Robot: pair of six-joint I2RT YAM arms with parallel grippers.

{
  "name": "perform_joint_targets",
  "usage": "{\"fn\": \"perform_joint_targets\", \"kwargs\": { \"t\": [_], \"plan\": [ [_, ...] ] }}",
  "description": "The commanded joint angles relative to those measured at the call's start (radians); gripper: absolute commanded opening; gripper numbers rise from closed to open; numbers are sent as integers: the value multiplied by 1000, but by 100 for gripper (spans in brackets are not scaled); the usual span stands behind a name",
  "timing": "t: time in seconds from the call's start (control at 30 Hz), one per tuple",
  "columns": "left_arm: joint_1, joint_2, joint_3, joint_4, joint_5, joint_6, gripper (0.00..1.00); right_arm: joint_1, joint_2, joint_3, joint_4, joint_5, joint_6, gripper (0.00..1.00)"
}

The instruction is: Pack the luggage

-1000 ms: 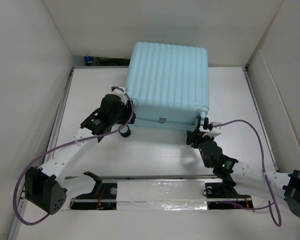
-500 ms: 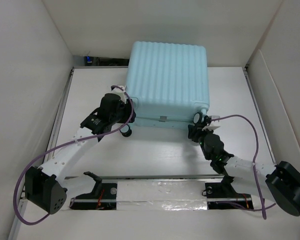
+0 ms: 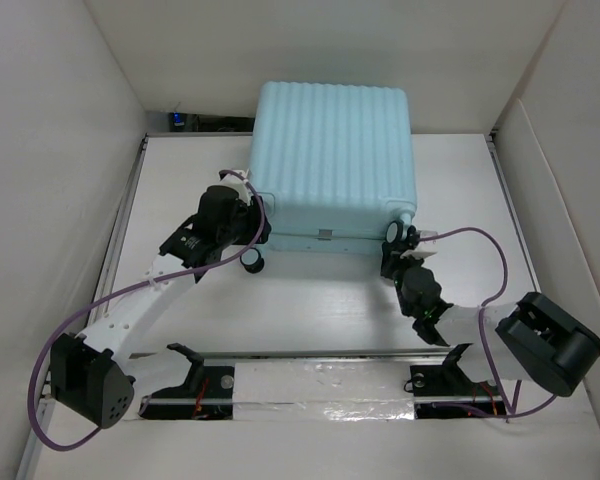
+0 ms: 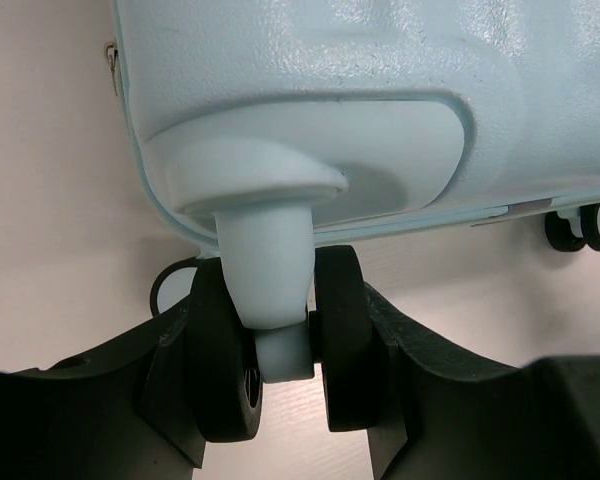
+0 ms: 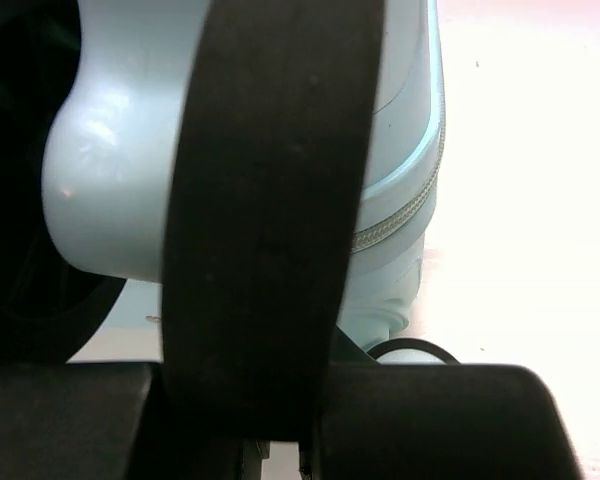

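The luggage [image 3: 330, 160], a pale aqua ribbed suitcase, lies closed on the white table at the back centre. At its near-left corner my left gripper [image 3: 253, 232] is shut on a caster: in the left wrist view the fingers [image 4: 130, 400] press the outsides of the twin black wheels [image 4: 225, 370] on the pale stem [image 4: 265, 260]. My right gripper [image 3: 395, 243] is at the near-right corner. In the right wrist view a black caster wheel [image 5: 270, 200] fills the middle, the dark fingers [image 5: 450, 420] shut beyond it. The shell [image 5: 120, 150] and zip [image 5: 400, 215] show behind it.
White walls enclose the table on the left, back and right. A metal rail [image 3: 320, 352] runs along the near edge between the arm bases. Purple cables [image 3: 480, 240] loop beside each arm. Another caster [image 3: 252, 262] sticks out below the left gripper.
The right gripper stayed at the near-right corner and its jaws shut almost fully. The luggage shifted slightly left. The left gripper kept its hold.
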Motion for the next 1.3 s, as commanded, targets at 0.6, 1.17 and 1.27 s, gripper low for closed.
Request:
{"fn": "perform_joint_targets", "kwargs": {
  "t": [0.6, 1.17, 1.27],
  "plan": [
    [-103, -2, 60, 317, 479, -169, 0, 554, 393, 379, 206, 199, -177, 0],
    [-118, -11, 57, 456, 579, -276, 0, 557, 454, 545, 182, -270, -47, 0],
    [-164, -25, 106, 453, 542, -276, 0, 568, 532, 603, 249, -350, -5, 0]
  ]
}}
